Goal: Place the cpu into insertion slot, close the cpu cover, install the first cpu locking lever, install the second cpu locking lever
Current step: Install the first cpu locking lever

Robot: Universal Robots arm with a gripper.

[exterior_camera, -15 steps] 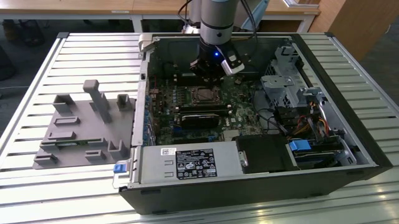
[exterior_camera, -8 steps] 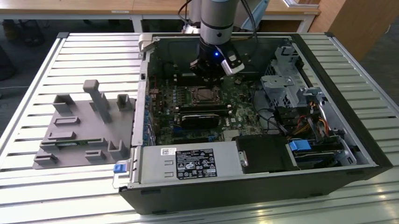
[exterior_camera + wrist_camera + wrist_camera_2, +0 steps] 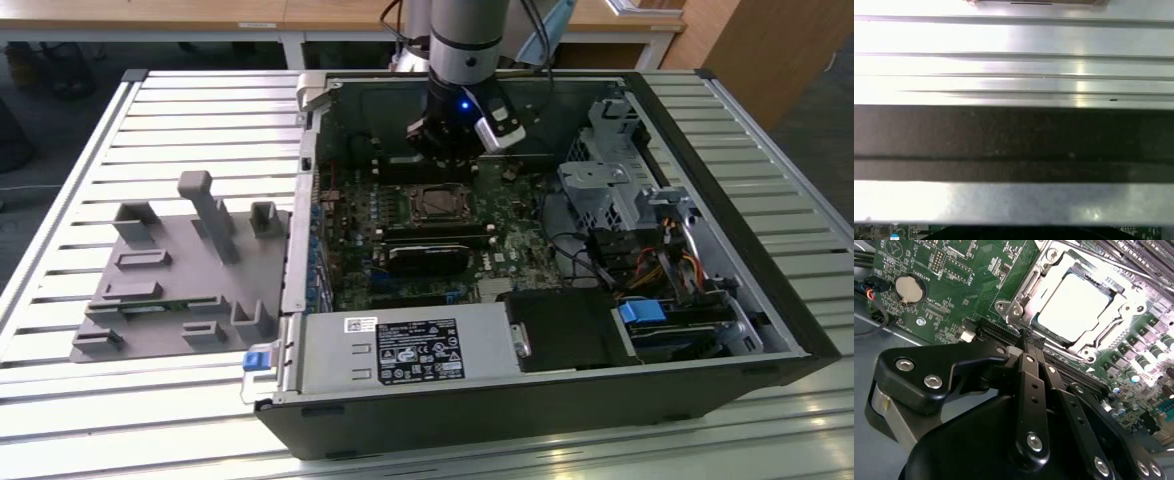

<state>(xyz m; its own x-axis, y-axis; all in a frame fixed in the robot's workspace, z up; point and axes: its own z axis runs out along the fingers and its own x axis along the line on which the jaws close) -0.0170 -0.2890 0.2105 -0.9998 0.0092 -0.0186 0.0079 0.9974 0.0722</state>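
Black linkage arms of the pincer point(image 3: 1030, 342) crowd the near part of the second wrist view, and its fingers run together to a narrow tip with nothing between them, so they look pressed together and empty. That tip hangs just beside the near edge of the insertion slot point(image 3: 1074, 307), over the dark card slot that borders it.

Inside the slot lies the cpu point(image 3: 1073, 310), its pale face glaring under the light. Around it sits the silvery frame of the cpu cover point(image 3: 1051, 267), which looks to be lying down over the chip's margins, though the glare makes it hard to be sure it is fully flat. So placing the chip appears done and the cover at least lowered; the work in hand seems to be the locking levers. A thin bright rod along the frame's edge may be one of them, but I cannot tell whether it is latched.

A lever move would call for a precise sideways hook and a downward press without scraping the green board point(image 3: 954, 285).

In the exterior view the arm stands over the open computer case point(image 3: 747, 290) on the slatted tabletop point(image 3: 160, 130), and the wrist leaves the socket point(image 3: 437, 203) in view. The first wrist view gives bright metal bands and a dark bar, too close to identify.
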